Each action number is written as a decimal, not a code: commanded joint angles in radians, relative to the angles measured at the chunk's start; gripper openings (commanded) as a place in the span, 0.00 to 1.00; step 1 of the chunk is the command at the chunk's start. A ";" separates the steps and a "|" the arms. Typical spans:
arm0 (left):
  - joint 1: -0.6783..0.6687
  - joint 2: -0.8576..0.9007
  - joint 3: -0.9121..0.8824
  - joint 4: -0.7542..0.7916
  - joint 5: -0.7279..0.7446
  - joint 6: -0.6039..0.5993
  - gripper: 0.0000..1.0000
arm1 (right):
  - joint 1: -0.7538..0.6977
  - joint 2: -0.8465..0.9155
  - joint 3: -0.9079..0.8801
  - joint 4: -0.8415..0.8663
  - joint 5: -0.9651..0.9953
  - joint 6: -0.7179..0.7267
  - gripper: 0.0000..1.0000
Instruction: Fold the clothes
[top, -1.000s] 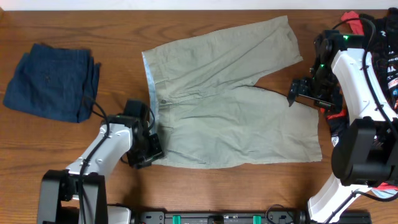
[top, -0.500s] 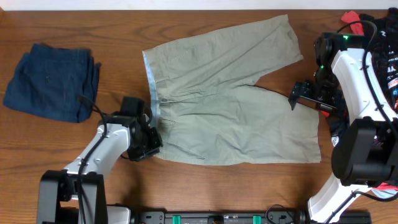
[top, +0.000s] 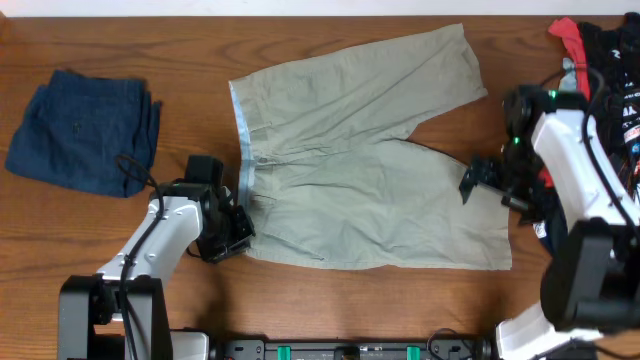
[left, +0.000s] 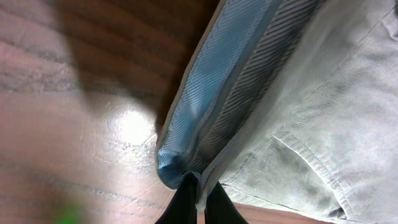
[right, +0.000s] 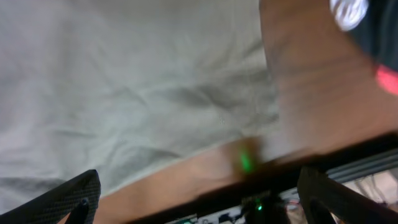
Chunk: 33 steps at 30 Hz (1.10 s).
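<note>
nearest me, my left gripper (top: 236, 218) is pinched tight on the waistband corner of the khaki shorts (top: 370, 190), at their 8 o'clock. the shorts lie spread at the middle of the tabletop (top: 60, 240). my right gripper (top: 474, 178) hangs wide, holding nothing, by the leg hem at 3 o'clock. i judge the first fold is just starting, and the right needs a grip on that hem next. farther off, a denim garment (top: 85, 130) lies at 10 o'clock and a red-and-black pile (top: 600, 45) at 2 o'clock, both apart from the shorts.

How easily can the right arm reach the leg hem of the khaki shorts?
Probably yes: the open right gripper hangs over the shorts beside that hem, with nothing lying between them.
</note>
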 joint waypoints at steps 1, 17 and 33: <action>0.006 0.006 0.017 -0.015 0.005 -0.008 0.06 | -0.001 -0.107 -0.100 0.019 -0.020 0.098 0.99; 0.006 0.006 0.012 -0.077 0.005 -0.211 0.59 | 0.000 -0.472 -0.532 0.199 -0.070 0.603 0.99; 0.005 0.006 -0.018 -0.029 -0.122 -0.529 0.50 | 0.000 -0.473 -0.724 0.316 -0.169 0.872 0.82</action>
